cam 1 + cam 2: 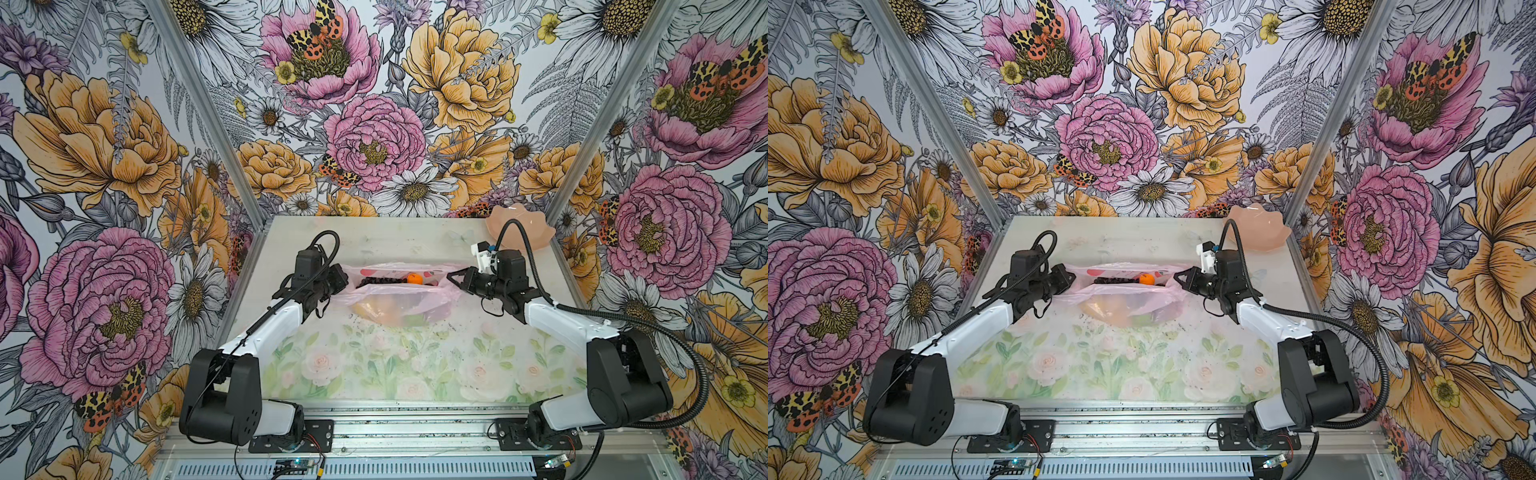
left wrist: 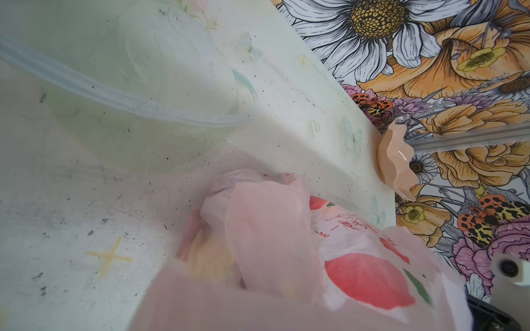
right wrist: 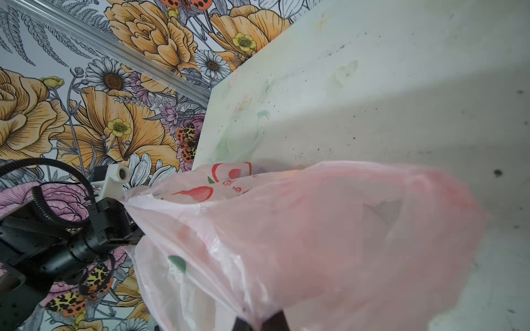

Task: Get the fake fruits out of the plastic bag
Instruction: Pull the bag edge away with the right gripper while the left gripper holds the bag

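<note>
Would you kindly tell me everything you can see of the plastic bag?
The plastic bag is thin, crinkly, translucent pale pink with red prints. Its belly seems to rest mid-table. It is stretched sideways between the left gripper and right gripper, each shut on one end, so its mouth gapes upward. An orange and a dark grape bunch show in the opening; yellow and green shapes show blurrily through its wall.
</note>
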